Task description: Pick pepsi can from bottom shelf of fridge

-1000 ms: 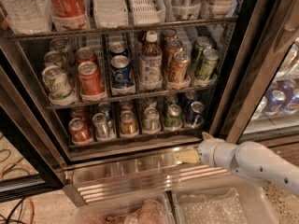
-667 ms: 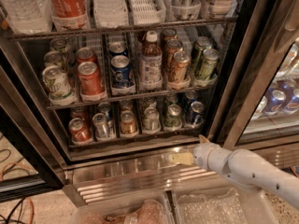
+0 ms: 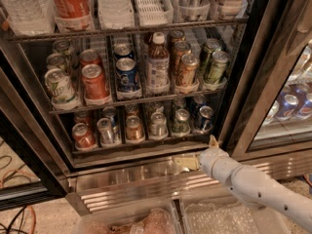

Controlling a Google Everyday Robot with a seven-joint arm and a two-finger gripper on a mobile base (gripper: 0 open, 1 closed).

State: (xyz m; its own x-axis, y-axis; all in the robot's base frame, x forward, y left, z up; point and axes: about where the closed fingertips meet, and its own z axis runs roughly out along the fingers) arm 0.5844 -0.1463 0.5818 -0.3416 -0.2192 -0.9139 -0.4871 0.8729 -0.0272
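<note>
The fridge (image 3: 273, 77) stands open, with black door frames and a ribbed steel base (image 3: 146, 184). The bottom shelf (image 3: 141, 143) holds six lanes of small cans. The pepsi can (image 3: 204, 118), dark blue with a silver top, stands at the front of the rightmost lane. My gripper (image 3: 187, 162) is on a white arm (image 3: 253, 186) that comes in from the lower right. It is at the steel ledge just below the bottom shelf, lower than the pepsi can and slightly left of it, not touching it.
The rack above holds larger cans, a brighter blue can (image 3: 127, 74) and a bottle (image 3: 158, 62). The right door frame (image 3: 243, 82) stands close beside the pepsi lane. Clear bins (image 3: 146, 221) lie below the base. Cables (image 3: 19, 213) lie on the floor at left.
My gripper and arm have moved a little to the left along the steel ledge below the bottom shelf. The cans have not moved.
</note>
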